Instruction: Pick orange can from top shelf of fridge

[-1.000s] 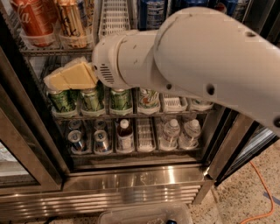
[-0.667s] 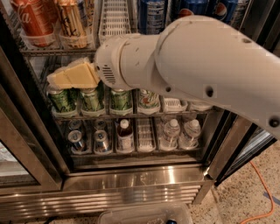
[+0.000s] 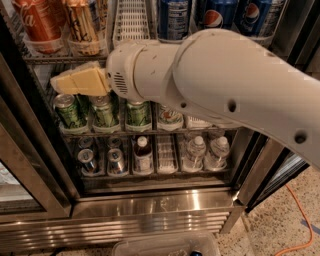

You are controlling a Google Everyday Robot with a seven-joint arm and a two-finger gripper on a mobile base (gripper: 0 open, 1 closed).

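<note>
The orange can (image 3: pixel 82 22) stands on the top shelf (image 3: pixel 60 58) of the fridge (image 3: pixel 150 202), just right of a red Coca-Cola can (image 3: pixel 37 22); its top is cut off by the frame edge. My gripper (image 3: pixel 62 82), with pale yellow fingers, points left just below the top shelf, under the orange can and in front of the green cans. It is open and holds nothing. The big white arm (image 3: pixel 225 85) covers much of the middle shelf.
An empty white lane tray (image 3: pixel 131 20) and blue Pepsi cans (image 3: pixel 215 15) stand right of the orange can. Green cans (image 3: pixel 70 110) fill the shelf below, bottles and cans (image 3: pixel 142 152) the lowest. A dark door frame (image 3: pixel 30 150) is on the left. An orange cable (image 3: pixel 300 235) lies on the floor.
The gripper has shifted slightly at the same height. The cans have not moved.
</note>
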